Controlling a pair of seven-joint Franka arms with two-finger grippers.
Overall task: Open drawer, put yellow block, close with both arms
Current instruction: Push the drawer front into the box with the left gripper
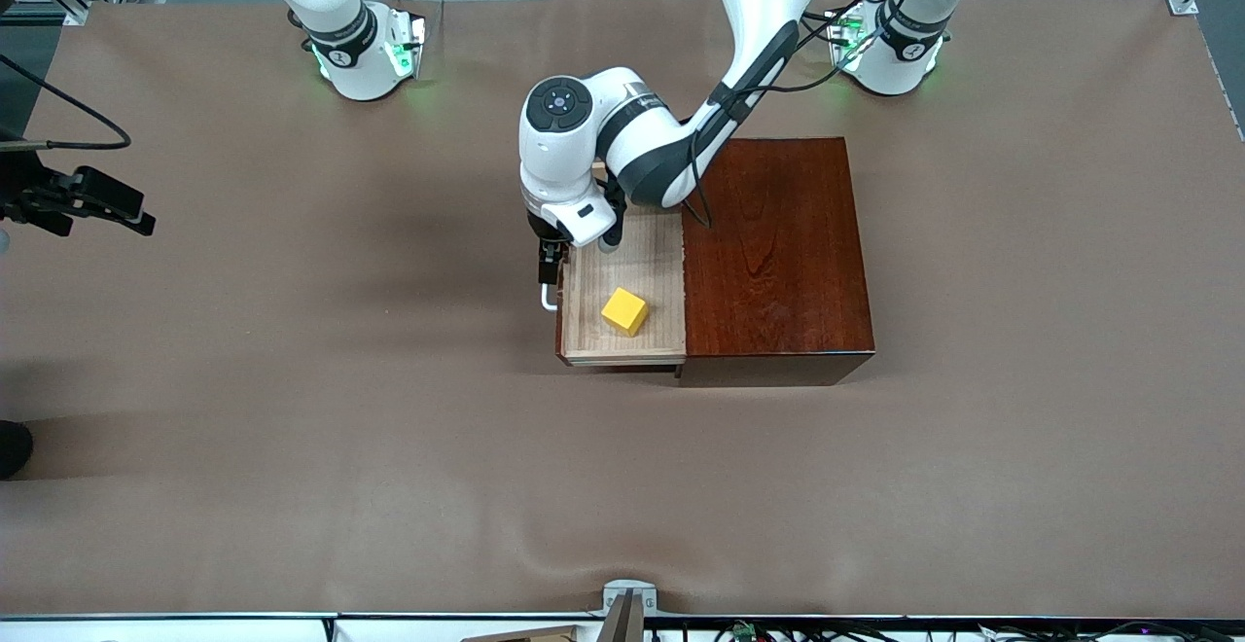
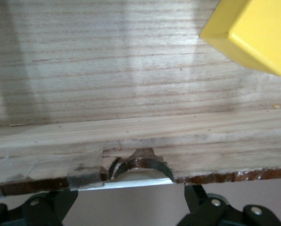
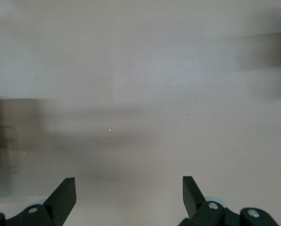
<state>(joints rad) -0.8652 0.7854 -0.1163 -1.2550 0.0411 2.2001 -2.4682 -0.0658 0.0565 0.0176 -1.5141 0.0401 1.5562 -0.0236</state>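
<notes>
Drawer (image 1: 622, 302) out with the yellow block (image 1: 624, 311) inside, left gripper (image 1: 551, 267) spread wide at the handle (image 1: 547, 300), right gripper (image 3: 129, 195) released over bare table, closing left.

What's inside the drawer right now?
The yellow block lies on the floor of the open drawer, nothing else showing. The left gripper is at the drawer front by the handle; its arm hides the tray's corner toward the bases.

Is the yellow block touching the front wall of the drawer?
Apart. In the front view the yellow block sits mid-tray with bare wood between it and the drawer's front wall; the left wrist view shows the same gap.
</notes>
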